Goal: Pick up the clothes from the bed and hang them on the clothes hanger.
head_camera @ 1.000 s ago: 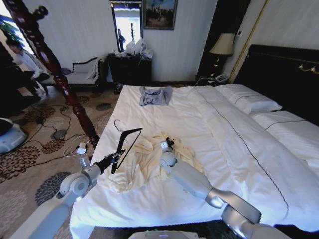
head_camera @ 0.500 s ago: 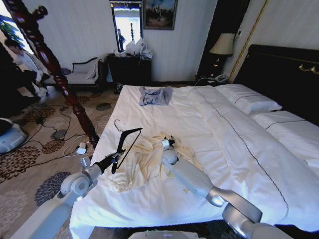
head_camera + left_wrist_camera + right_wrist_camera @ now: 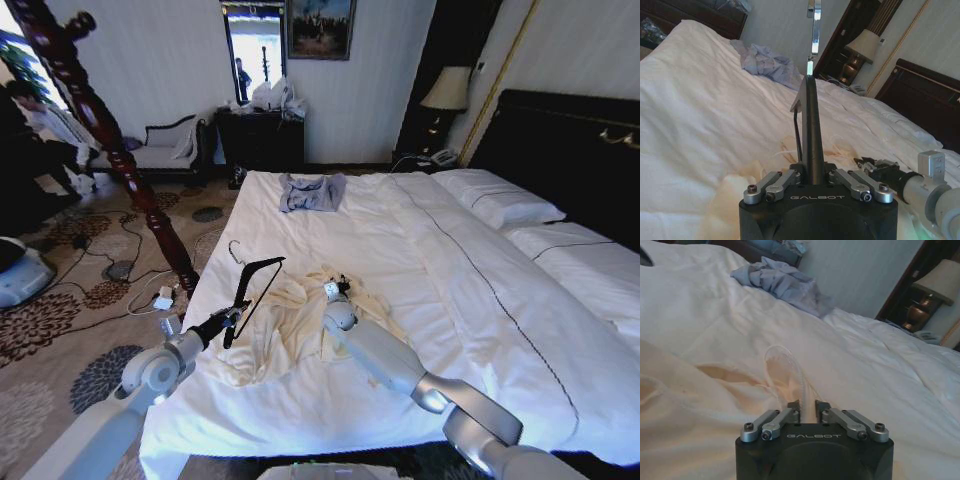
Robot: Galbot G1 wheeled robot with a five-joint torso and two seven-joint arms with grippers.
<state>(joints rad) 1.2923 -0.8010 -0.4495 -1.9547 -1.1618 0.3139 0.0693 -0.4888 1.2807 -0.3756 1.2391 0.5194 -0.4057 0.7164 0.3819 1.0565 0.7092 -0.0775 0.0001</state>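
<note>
Pincers in place: left pincer [image 3: 236,313] clamps clothes hanger [image 3: 258,283], right pincer [image 3: 340,288] is closing on clothes [image 3: 285,325].

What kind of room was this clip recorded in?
Most likely a hotel bedroom: a wide white bed with a black headboard, a bedside lamp and a framed picture on the wall.

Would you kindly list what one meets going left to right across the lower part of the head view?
Left gripper holding the clothes hanger → cream clothes → right gripper → bare white sheet of the bed.
</note>
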